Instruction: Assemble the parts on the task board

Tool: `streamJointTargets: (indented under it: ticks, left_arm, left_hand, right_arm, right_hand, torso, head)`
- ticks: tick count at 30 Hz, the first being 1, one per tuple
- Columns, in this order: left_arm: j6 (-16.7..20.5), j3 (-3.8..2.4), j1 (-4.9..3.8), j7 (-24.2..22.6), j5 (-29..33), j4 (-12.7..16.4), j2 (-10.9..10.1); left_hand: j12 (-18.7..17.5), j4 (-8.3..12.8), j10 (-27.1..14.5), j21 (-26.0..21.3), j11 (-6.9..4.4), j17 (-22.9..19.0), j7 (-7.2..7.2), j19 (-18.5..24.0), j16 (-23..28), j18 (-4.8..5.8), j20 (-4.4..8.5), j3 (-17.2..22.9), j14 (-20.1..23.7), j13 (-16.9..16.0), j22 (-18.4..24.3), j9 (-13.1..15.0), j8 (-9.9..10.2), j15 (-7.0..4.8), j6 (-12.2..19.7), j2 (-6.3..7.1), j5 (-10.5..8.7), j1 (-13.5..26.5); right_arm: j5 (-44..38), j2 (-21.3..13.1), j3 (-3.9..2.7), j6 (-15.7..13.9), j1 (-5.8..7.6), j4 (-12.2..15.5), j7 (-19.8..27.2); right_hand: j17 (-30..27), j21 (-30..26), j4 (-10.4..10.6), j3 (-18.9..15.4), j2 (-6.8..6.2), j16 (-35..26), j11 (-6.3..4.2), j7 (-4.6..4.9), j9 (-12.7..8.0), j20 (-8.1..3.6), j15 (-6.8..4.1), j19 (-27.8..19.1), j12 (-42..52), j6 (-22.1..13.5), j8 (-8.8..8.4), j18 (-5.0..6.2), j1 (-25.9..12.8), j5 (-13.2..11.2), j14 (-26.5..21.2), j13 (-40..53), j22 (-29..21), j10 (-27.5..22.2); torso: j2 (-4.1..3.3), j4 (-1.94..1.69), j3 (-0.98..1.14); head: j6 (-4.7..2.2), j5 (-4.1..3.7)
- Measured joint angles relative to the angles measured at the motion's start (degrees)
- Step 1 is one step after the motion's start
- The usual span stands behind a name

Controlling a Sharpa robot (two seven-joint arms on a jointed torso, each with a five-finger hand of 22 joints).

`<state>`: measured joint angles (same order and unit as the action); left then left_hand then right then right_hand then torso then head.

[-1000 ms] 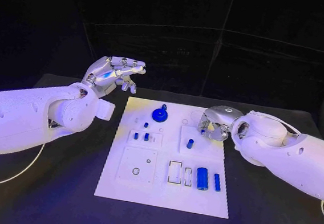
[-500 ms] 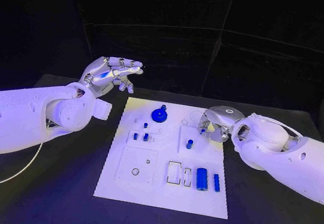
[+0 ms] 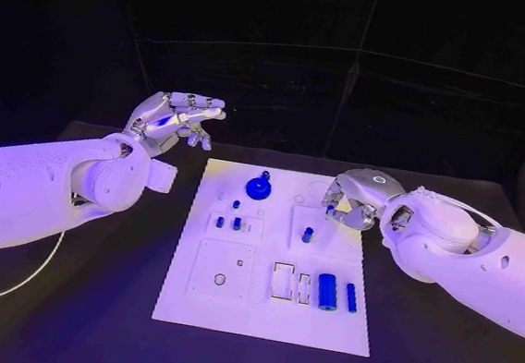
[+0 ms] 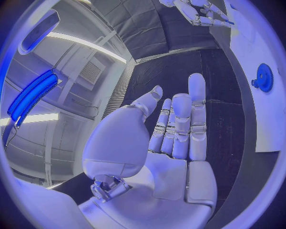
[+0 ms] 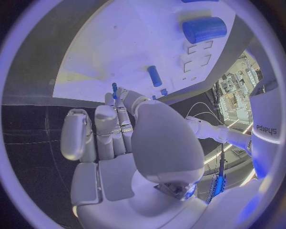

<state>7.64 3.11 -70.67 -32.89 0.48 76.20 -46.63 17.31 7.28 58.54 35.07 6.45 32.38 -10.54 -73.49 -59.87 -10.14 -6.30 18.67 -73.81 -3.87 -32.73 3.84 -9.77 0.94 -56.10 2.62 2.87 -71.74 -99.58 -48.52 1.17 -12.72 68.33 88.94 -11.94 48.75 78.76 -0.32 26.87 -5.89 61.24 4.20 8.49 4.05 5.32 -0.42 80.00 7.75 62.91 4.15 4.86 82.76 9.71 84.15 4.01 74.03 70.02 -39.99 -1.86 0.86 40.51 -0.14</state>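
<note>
Since a second ago, left hand [image 3: 175, 117] has drifted slightly toward 9 o'clock, off the board [image 3: 265, 318]; fingers loosely apart, holding nothing. Right hand [image 3: 351, 199] has barely shifted, over the board's 2 o'clock edge, fingers pinching a small blue pin [image 5: 114, 88]. Board sits mid-counter [image 3: 450, 361]. On it: gear [image 3: 259, 186] at 12 o'clock, cylinder [image 3: 327, 290] and rod [image 3: 351, 296] toward 4 o'clock.

Black table [image 3: 450, 361]; dark curtain backdrop [image 3: 363, 57] behind; ceiling light strips [image 4: 77, 44] overhead.
</note>
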Motion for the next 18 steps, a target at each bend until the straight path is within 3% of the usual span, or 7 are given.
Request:
streamJointTargets:
  ticks: [9,14,16,18]
  left_arm:
    - [0.3,0.0,0.0,0.0,0.0,-1.3,0.7]
    - [0.3,-0.01,-0.01,-0.1,0.0,-1.6,1.2]
    - [0.3,-0.01,-0.01,-0.1,0.0,-1.6,1.5]
    - [0.3,-0.01,-0.02,-0.1,0.0,-1.5,1.8]
  left_hand:
    - [0.0,0.0,-0.2,0.0,0.2,0.1,0.0,-0.2,-0.3,0.01,-0.21,0.0,0.0,0.0,0.1,0.0,0.0,0.0,0.0,-0.44,0.0,-0.4]
    - [0.0,0.2,-0.6,0.0,0.21,0.0,-0.21,-0.2,-0.3,0.01,-0.21,-0.2,0.0,0.0,0.1,0.0,0.0,0.0,0.2,-0.42,0.0,-0.4]
    - [0.0,0.2,-0.6,0.0,0.21,0.0,-0.21,-0.2,-0.3,0.01,-0.21,-0.2,0.0,0.0,0.1,0.0,0.0,0.0,0.2,-0.42,0.0,-0.4]
    - [0.0,0.2,-0.6,0.0,0.21,-0.1,-0.21,-0.2,-0.3,0.01,-0.21,-0.2,0.0,0.0,0.1,0.0,0.0,0.0,0.2,-0.42,0.0,-0.4]
  right_arm:
    - [1.9,-1.4,-0.06,-1.5,0.11,8.0,-1.4]
    - [3.0,0.9,-0.06,-2.4,0.12,10.0,-1.4]
    - [3.2,2.3,-0.06,-2.8,0.12,10.2,-1.2]
    - [3.5,3.8,-0.06,-3.2,0.01,10.2,-0.8]
  right_hand:
    - [0.5,0.2,-0.1,0.3,-0.28,0.6,0.01,0.0,0.0,0.0,0.0,0.0,-0.1,0.0,0.0,0.0,-0.3,0.3,0.0,0.0,0.3,0.0]
    - [1.0,0.6,-0.2,0.5,-0.04,1.2,0.01,0.0,0.0,0.2,0.0,0.2,-0.1,0.0,0.0,0.01,-0.5,0.3,0.0,0.0,0.7,0.0]
    - [1.4,0.8,-0.2,0.5,-0.19,1.5,0.01,0.0,0.0,0.0,0.0,0.4,-0.3,0.0,0.0,-0.92,-1.0,0.3,0.0,0.0,0.9,0.0]
    - [1.5,0.8,-0.2,0.5,-0.19,1.5,0.0,0.0,0.0,0.0,0.0,0.4,-0.3,0.0,0.0,-0.9,-1.0,0.3,0.0,0.0,0.9,0.0]
  torso:
    - [0.07,0.06,-0.02]
    - [0.05,0.03,0.01]
    - [0.02,-0.04,0.01]
    - [-0.04,-0.12,0.0]
  head:
    - [-0.16,0.42]
    - [-0.3,0.91]
    - [-0.35,1.08]
    - [-0.36,1.39]
